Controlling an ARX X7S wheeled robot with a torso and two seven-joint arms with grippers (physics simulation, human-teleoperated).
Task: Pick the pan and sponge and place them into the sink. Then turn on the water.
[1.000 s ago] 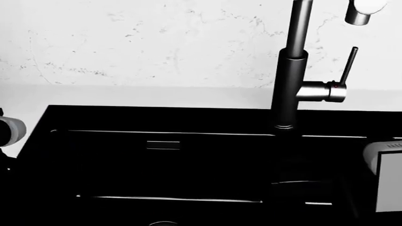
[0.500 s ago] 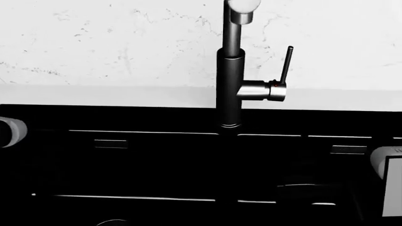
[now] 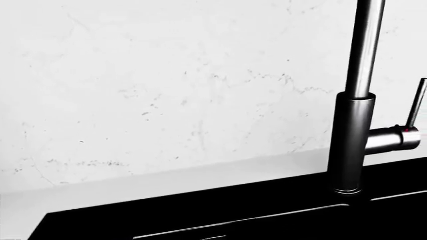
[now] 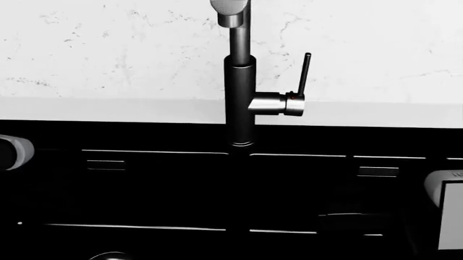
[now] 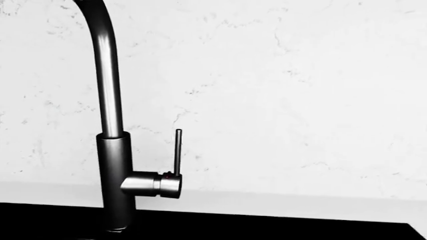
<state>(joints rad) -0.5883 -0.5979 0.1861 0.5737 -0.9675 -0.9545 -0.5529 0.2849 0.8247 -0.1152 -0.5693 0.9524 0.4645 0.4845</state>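
Note:
The tall dark grey tap stands at the back rim of the black sink, its thin side lever pointing upright. The tap and its lever also show in the left wrist view, as do the tap and lever in the right wrist view. No water runs from the spout. The pan and the sponge are out of view; the basins are too dark to read. Only a grey piece of my left arm and a pale piece of my right arm with its dim gripper show. No fingers appear in any view.
A white marble wall rises behind a narrow pale counter ledge. Overflow slots mark the two basins' back walls. A round drain peeks in at the lower edge. The dim dark shape of my right gripper is in front of the right basin.
The head view has swung to the right, so the tap slid from the right of the picture to its middle. The right basin's slot came into sight. The lever stays upright.

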